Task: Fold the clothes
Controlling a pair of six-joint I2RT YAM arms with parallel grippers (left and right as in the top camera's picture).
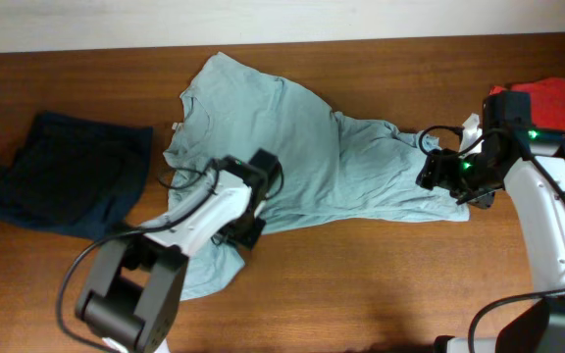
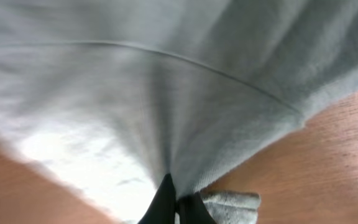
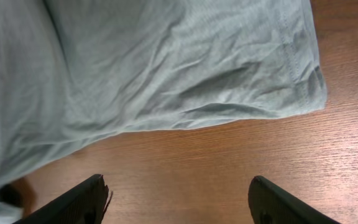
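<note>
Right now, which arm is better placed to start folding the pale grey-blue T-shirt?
Left, likely. The left hand is shut on the T-shirt at its near edge, ready to pull cloth over. The right hand is open above the table beside it, holding nothing.

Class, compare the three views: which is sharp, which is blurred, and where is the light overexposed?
Overhead: sharp, evenly lit. Left wrist: the T-shirt is too close and blurred, with a washed-out white patch lower left. Right wrist: sharp, hem stitching and the table grain clear.
</note>
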